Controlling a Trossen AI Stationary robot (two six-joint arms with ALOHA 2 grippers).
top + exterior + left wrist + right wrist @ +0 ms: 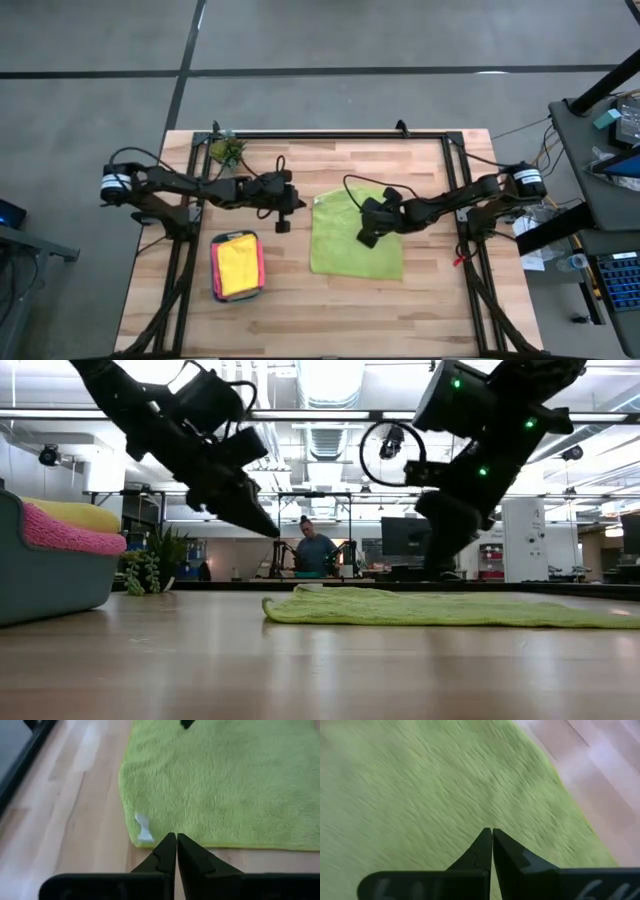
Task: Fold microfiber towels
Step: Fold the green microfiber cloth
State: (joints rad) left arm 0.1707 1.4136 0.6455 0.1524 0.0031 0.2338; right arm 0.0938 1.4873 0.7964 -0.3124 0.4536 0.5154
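While empty, both tools pinched closed: left tool [283,224] beside lime green towel [350,250], right tool [366,238] above it.

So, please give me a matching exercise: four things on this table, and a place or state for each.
Things:
1. lime green towel
2. yellow towel
3. left gripper
4. potted plant

Places or states:
A. at the table's far edge
B. shut, above bare wood beside the spread towel
C. spread flat under the right arm
D. in the teal tray

Pairs: 1-C, 2-D, 3-B, 4-A

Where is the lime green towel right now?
In the high view, the lime green towel lies flat right of the table's middle, under the right tool, with the teal tray to its left.
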